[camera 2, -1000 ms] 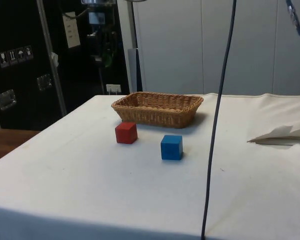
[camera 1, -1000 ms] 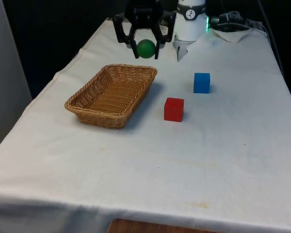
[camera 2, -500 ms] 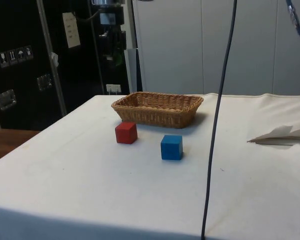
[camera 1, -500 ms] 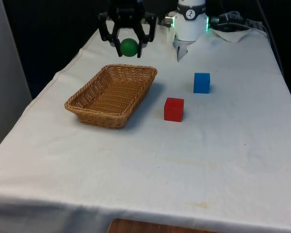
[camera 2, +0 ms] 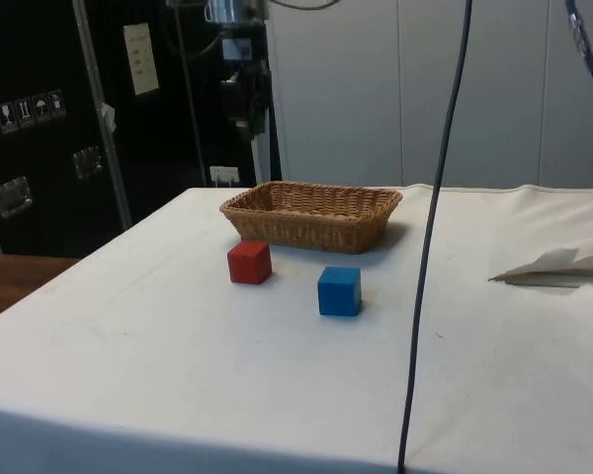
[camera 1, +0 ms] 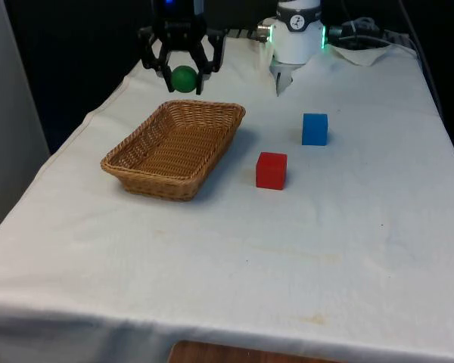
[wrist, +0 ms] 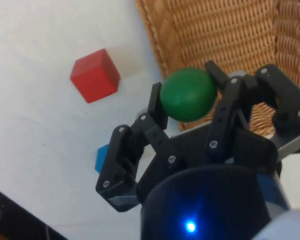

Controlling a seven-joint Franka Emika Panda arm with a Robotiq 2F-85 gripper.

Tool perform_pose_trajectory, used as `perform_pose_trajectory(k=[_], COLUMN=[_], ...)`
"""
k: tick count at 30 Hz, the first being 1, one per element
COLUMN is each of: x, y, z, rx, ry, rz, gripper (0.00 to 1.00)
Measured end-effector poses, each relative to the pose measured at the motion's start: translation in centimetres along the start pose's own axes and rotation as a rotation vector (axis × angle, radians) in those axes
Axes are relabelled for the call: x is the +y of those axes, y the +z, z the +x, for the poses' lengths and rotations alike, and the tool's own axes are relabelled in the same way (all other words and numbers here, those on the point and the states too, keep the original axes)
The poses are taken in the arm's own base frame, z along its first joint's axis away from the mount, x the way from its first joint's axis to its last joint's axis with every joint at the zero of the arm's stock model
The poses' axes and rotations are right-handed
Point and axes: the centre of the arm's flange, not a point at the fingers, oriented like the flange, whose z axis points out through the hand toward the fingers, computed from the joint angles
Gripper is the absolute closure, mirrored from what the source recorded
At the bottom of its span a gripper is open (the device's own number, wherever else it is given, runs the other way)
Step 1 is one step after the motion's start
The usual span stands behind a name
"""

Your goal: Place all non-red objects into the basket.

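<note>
You've got the table [camera 1: 348, 249] under its white cloth, with the wicker basket [camera 1: 136, 162] sitting toward the front view's left. The gripper [camera 1: 178, 76] hangs in the air above the basket's near end, fingers clamped around the green ball [camera 1: 184, 78], so the ball's up off the table, not in the basket. The red cube [camera 1: 272, 169] sits just beside the basket on the front view's right, and the blue cube [camera 1: 315, 128] is a bit farther back, near it.
</note>
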Motion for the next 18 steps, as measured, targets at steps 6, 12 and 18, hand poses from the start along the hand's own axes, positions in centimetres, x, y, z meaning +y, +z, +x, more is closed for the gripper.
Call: perform_pose_trajectory(k=[6, 12, 18], x=[0.7, 0.9, 1.2], y=[2.4, 3.6, 5.8], z=[-1.4, -1.9, -2.2], rx=[-0.011, -0.015, -0.029], ry=[0.014, 0.024, 0.04], rz=[-0.01, -0.016, -0.017], gripper=[1.0, 1.0, 1.0])
